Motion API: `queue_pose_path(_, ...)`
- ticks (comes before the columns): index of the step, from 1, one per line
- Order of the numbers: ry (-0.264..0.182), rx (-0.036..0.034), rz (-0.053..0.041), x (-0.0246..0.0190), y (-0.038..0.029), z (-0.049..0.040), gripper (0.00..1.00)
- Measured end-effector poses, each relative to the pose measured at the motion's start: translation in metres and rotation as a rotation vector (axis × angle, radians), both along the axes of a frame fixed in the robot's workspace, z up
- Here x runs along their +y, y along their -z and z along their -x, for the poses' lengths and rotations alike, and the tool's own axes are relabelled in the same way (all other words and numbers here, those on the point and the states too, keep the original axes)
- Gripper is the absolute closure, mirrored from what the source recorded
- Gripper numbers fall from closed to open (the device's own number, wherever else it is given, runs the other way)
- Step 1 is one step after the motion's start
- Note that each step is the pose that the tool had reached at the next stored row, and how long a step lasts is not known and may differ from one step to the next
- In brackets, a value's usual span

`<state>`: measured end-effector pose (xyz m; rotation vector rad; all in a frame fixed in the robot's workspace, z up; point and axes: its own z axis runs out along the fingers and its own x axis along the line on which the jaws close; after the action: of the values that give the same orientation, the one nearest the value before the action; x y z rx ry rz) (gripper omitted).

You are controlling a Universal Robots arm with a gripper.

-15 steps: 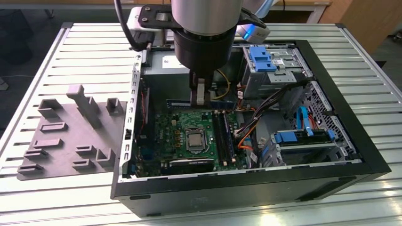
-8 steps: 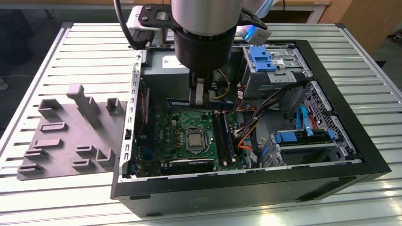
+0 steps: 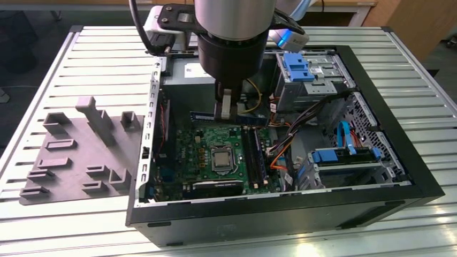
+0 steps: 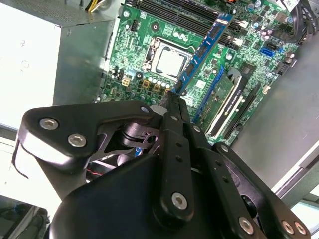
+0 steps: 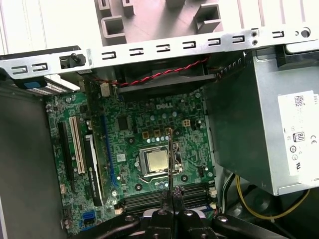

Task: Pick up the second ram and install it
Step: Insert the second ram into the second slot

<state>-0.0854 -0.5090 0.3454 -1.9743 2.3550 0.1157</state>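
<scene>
Case [image 3: 286, 219] lies open on the slatted table [image 3: 71, 225], with the grey fixture [image 3: 78, 155] at its 9 o'clock in the exterior view. Gripper [image 3: 226, 113] hangs over the motherboard [image 3: 207, 136], clamped tight on the second ram [image 3: 250, 120], which floats roughly at 12 o'clock from the CPU socket [image 3: 218, 159].

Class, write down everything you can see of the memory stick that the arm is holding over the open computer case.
The second ram is a long, narrow, flat stick: a blue board with a row of dark chips on its face. The tool is shut on its flat sides, nothing else touching it. It hangs on edge, roughly level, above the green motherboard, crosswise to the long black memory slots and not seated in any.
</scene>
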Motion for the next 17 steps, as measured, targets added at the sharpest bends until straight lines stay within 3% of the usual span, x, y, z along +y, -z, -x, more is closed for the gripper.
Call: queue_pose_path(17,0.039,0.0000,0.0000,0.0000,0.0000,0.0000,0.88)
